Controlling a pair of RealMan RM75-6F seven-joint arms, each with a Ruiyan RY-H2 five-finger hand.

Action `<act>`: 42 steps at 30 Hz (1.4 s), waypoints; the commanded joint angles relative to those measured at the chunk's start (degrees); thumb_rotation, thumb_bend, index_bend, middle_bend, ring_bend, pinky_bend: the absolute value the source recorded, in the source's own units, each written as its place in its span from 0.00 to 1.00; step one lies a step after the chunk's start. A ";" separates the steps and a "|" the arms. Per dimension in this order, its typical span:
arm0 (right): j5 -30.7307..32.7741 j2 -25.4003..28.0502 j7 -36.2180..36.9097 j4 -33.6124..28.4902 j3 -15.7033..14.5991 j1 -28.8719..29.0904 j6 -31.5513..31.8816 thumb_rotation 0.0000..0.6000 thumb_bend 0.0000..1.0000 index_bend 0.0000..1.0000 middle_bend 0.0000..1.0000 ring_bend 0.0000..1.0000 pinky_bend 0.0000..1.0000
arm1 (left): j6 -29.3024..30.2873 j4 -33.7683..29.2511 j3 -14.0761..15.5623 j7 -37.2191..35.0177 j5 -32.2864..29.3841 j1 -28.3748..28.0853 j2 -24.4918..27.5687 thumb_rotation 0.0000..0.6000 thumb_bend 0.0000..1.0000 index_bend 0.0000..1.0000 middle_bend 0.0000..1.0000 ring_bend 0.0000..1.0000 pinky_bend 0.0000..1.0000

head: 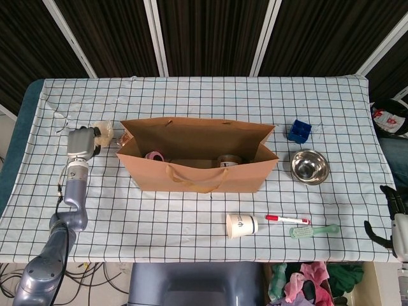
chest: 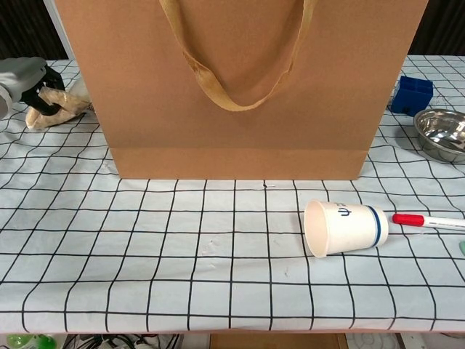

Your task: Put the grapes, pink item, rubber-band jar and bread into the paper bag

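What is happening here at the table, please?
The robot is packing items into the paper bag. Its left hand grips the wrapped bread just left of the bag, fingers closed around it; whether it is lifted yet is unclear. A pink item and a jar already sit inside. The right hand hangs idle at the table's right edge.

My cameras gave bright, even light from overhead, soft shadows, sharp focus, and glare in the round steel bowl (head: 310,167).
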 commanded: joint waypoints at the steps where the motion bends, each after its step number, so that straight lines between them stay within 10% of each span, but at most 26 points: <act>1: -0.03 0.03 0.01 -0.01 0.00 0.01 0.00 1.00 0.30 0.10 0.09 0.19 0.33 | 1.07 -0.33 -0.41 0.69 -0.28 0.15 0.08 1.00 0.52 0.69 0.66 0.46 0.60; 19: -0.47 0.09 0.31 -0.17 -0.09 0.13 -0.08 1.00 0.30 0.10 0.09 0.19 0.33 | 22.90 -11.06 -3.44 -10.94 -0.35 4.04 8.20 1.00 0.52 0.69 0.66 0.47 0.62; 25: -0.53 0.06 0.08 -0.42 -0.04 0.07 0.21 1.00 0.30 0.10 0.09 0.19 0.33 | 34.67 -24.99 -2.90 -14.09 3.04 7.12 14.73 1.00 0.52 0.69 0.66 0.47 0.62; 34: -0.54 0.11 0.61 -0.51 0.09 0.00 0.43 1.00 0.30 0.10 0.09 0.19 0.33 | 53.74 -62.36 -4.76 -10.73 11.46 12.75 29.05 1.00 0.52 0.69 0.66 0.47 0.62; 42: -0.58 0.19 0.90 -0.50 0.14 0.00 0.47 1.00 0.30 0.10 0.09 0.19 0.33 | 58.21 -79.09 -3.97 -3.07 18.66 14.82 35.47 1.00 0.52 0.69 0.66 0.47 0.62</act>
